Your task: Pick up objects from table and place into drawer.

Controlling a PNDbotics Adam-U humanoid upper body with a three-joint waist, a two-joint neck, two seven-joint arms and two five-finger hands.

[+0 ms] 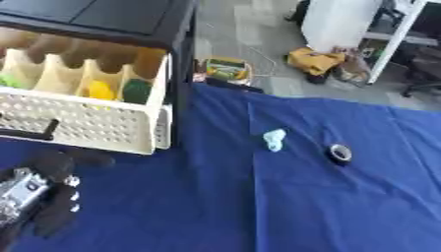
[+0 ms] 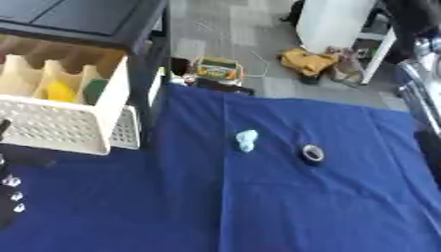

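Standing open at the table's far left corner, the cream perforated drawer (image 1: 86,123) projects from a black cabinet (image 1: 112,19) over the blue cloth. Its inside is split by dividers into compartments; one holds a yellow object (image 1: 101,90), the one beside it toward the drawer's right wall holds a dark green object (image 1: 135,90), and a light green item (image 1: 10,80) shows in a compartment at the picture's left edge. A black handle (image 1: 30,132) sits on the drawer's front face. The table (image 1: 344,216) is covered wholly by the blue cloth, which carries a crease running from the far edge toward the near edge. Near the middle of the table lies a small pale blue object (image 1: 275,140), its shape unclear. To its right, apart from it, lies a black roll of tape (image 1: 340,153), resting flat with a lighter ring visible. The robot's left hand (image 1: 43,192) hovers over the table's near left corner, just below the drawer front, fingers relaxed and spread, holding nothing. At the right edge of the right eye view a dark and silver part of the right arm (image 2: 424,98) shows; the state of that hand's fingers cannot be told. Neither loose object is touched by a hand.
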